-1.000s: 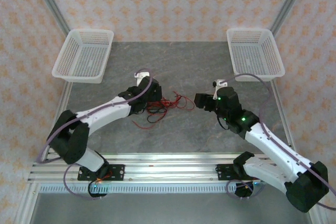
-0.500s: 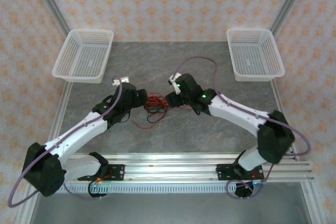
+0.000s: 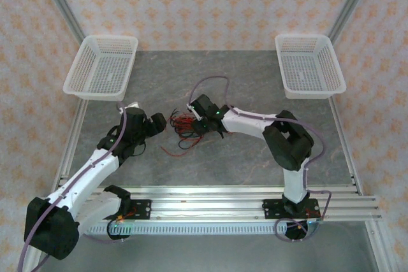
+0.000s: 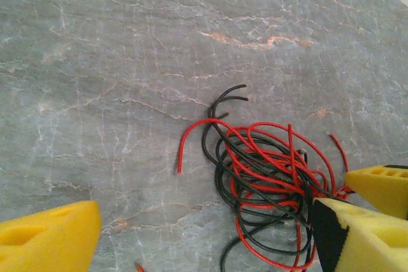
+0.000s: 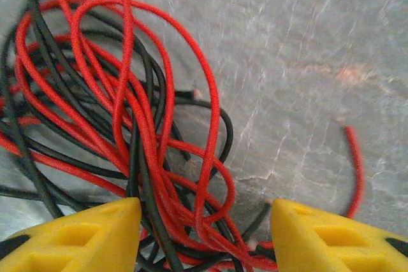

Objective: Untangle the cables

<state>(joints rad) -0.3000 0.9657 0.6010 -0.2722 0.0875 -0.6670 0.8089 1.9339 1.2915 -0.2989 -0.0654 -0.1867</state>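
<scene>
Top external view: the left arm runs from its base at the near edge out left to a bent elbow, then slants up and to the right, and its wrist ends just left of the cables [image 3: 182,128]. The left tool [image 3: 158,123] points right at them. The right arm rises from its base to a bent elbow, then its forearm stretches left across the bench [image 3: 223,157]. The right tool [image 3: 194,121] sits at the right edge of the tangle. The red and black strands lie bunched in the middle of the bench, between the two tools, and well apart from the white baskets [image 3: 102,67] at the far corners.

Left wrist view: the left tool [image 4: 204,208] is released, its yellow fingers [image 4: 48,240] wide apart over bare bench. The cables [image 4: 268,170] lie by the right-hand finger.

Right wrist view: the right tool [image 5: 205,208] is spread, not clenched. Its fingers [image 5: 83,240] straddle a bundle of the cables [image 5: 127,113], and the strands do not fill the gap.

A second ago the left arm reached over the tangle while the right arm was folded back towards the right side. Since then the left arm has drawn back to the left, and the right arm has swung across to the pile. Red loops that trailed out to the right are now mostly hidden under the right tool
</scene>
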